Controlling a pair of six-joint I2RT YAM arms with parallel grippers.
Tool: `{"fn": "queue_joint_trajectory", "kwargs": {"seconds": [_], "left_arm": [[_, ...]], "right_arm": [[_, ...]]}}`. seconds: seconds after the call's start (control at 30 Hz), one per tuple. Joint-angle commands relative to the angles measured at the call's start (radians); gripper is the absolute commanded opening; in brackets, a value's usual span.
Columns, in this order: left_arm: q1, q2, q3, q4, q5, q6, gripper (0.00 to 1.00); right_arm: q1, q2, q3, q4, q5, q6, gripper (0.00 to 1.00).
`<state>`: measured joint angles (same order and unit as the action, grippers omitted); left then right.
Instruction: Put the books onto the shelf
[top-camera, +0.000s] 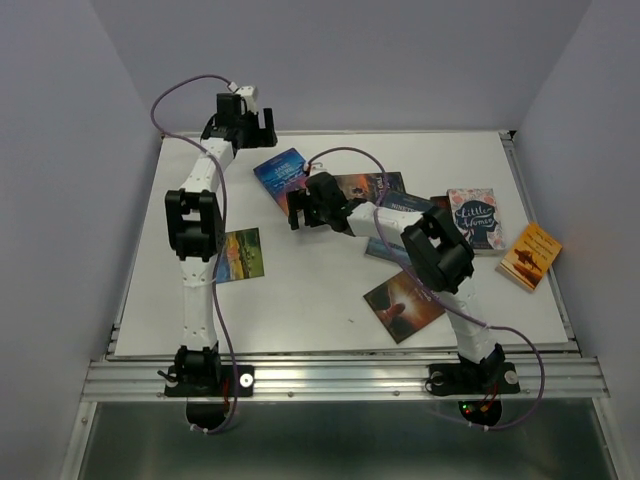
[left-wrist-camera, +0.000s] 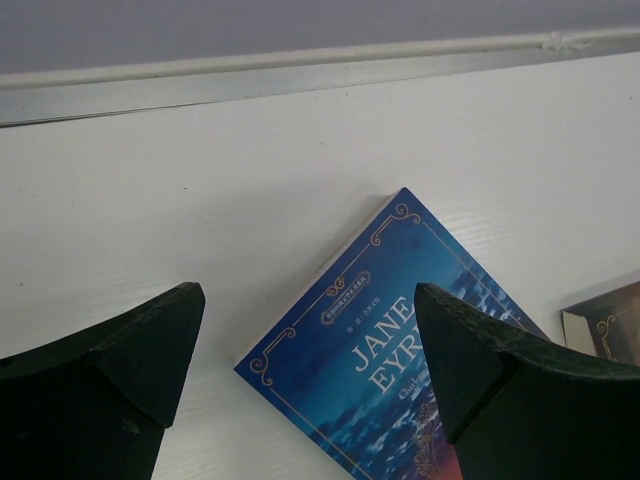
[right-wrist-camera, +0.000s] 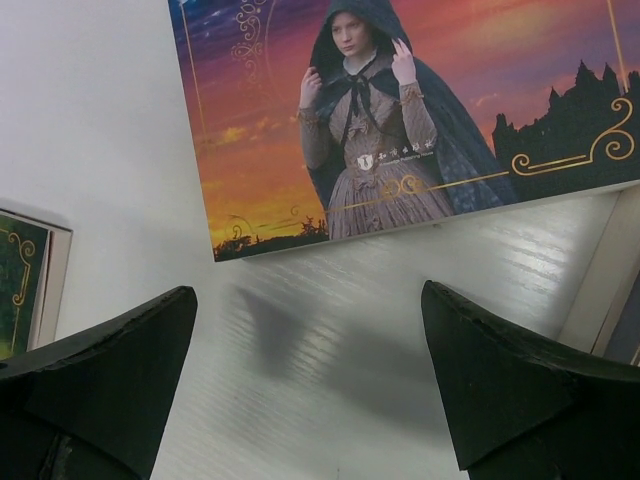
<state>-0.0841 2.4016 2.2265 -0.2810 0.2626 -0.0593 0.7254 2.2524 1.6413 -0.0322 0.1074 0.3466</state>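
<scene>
- We see the books lying flat on the table (top-camera: 300, 310), most of them on its right half.
- Jane Eyre book (top-camera: 279, 168) is back centre, with the right gripper (top-camera: 296, 208) just in front of it.
- Left gripper (top-camera: 243, 130) is at the back left, behind that book.
- Lone book (top-camera: 243, 254) is on the left, beside the left arm.
- Little Women book (top-camera: 474, 217) is on the right, and the edge book (top-camera: 530, 256) is further right.
- Front book (top-camera: 403, 305) is nearest us, beside the right arm.

Flat and scattered before me: blue Jane Eyre book (top-camera: 280, 170) far centre, green book (top-camera: 240, 255) left, brown book (top-camera: 402, 303) near, Little Women book (top-camera: 473, 218) and orange book (top-camera: 529, 256) right.
</scene>
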Motion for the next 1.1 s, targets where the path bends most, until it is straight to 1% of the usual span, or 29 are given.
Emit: {"fn": "queue_joint_trajectory", "kwargs": {"seconds": [0.0,0.07,0.17,0.3,0.33,0.4,0.5,0.53,0.57,0.63,0.67,0.73,0.77,0.83,0.87,0.97,1.0,1.07], "left_arm": [[-0.002,0.037,0.085,-0.021,0.06,0.01,0.99],[-0.002,0.071,0.082,-0.026,0.05,-0.02,0.99],[-0.002,0.102,0.067,-0.052,0.09,-0.037,0.99],[-0.003,0.102,0.012,-0.043,0.11,-0.057,0.99],[-0.003,0.102,0.004,-0.04,0.109,-0.059,0.99],[-0.003,0.103,-0.016,-0.035,0.106,-0.068,0.97],[-0.003,0.1,-0.051,-0.035,0.133,-0.068,0.88],[-0.005,0.097,-0.065,-0.037,0.135,-0.077,0.81],[-0.003,0.09,-0.108,-0.029,0.136,-0.083,0.78],[-0.005,0.07,-0.148,-0.024,0.148,-0.094,0.69],[-0.005,0.044,-0.187,-0.036,0.148,-0.097,0.62],[-0.005,0.002,-0.258,0.0,0.129,-0.111,0.51],[-0.005,-0.025,-0.349,0.025,0.118,-0.128,0.51],[-0.005,-0.105,-0.439,0.072,0.095,-0.143,0.45],[-0.005,-0.13,-0.514,0.112,0.093,-0.149,0.43],[-0.005,-0.203,-0.605,0.146,0.092,-0.169,0.43],[-0.006,-0.212,-0.619,0.147,0.089,-0.18,0.43],[-0.008,-0.234,-0.666,0.167,0.089,-0.189,0.43]], "right_arm": [[-0.021,0.018,0.032,0.035,-0.008,0.057,1.0],[-0.03,0.022,0.037,0.035,-0.018,0.058,1.0],[-0.053,0.032,0.04,0.035,-0.04,0.049,1.0],[-0.073,0.042,0.048,0.035,-0.1,0.017,1.0],[-0.073,0.052,0.055,0.035,-0.139,0.005,1.0],[-0.073,0.067,0.078,0.002,-0.161,-0.032,1.0],[-0.083,0.084,0.115,-0.015,-0.163,-0.072,1.0],[-0.083,0.088,0.127,-0.018,-0.149,-0.077,1.0],[-0.083,0.101,0.14,-0.023,-0.138,-0.08,0.99],[-0.092,0.116,0.186,-0.032,-0.118,-0.083,0.95],[-0.101,0.134,0.222,-0.043,-0.115,-0.092,0.91],[-0.11,0.153,0.256,-0.054,-0.085,-0.095,0.89],[-0.121,0.162,0.273,-0.06,-0.084,-0.095,0.88],[-0.133,0.187,0.308,-0.066,-0.092,-0.101,0.84],[-0.144,0.194,0.319,-0.066,-0.094,-0.115,0.84],[-0.155,0.219,0.357,-0.083,-0.1,-0.142,0.82],[-0.155,0.222,0.362,-0.083,-0.124,-0.155,0.82],[-0.155,0.228,0.37,-0.084,-0.121,-0.181,0.82]]}}
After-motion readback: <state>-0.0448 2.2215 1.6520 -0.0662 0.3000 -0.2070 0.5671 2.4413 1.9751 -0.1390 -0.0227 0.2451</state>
